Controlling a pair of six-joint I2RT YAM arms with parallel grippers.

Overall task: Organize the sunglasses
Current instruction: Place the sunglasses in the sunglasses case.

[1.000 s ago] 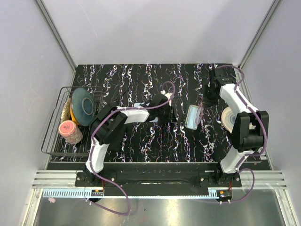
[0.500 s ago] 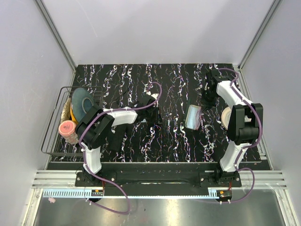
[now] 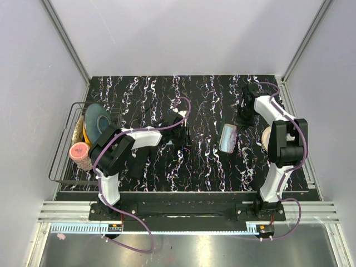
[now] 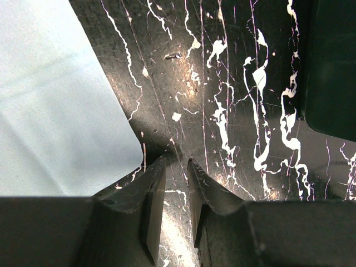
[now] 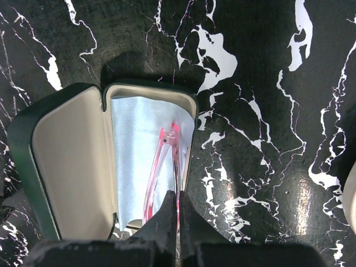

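- Right pincer (image 5: 178,214) clenched, its tips right over the pink sunglasses (image 5: 167,150) lying in the open case (image 5: 67,161), centre-left of its wrist view.
- The risk, I'd say: push that lid down carelessly and it pinches a temple, or the case skids across the counter (image 5: 267,111).
- Left pincer (image 4: 177,178) slightly parted and empty, beside a pale blue cloth (image 4: 55,100), upper left.
- No brand or writing readable anywhere.

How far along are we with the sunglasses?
Done: the pink sunglasses lie inside the open case. In hand: the right gripper is shut over them; whether it pinches them, I cannot tell. The left gripper, slightly open, holds nothing beside a blue cloth. Left: closing the case lid.
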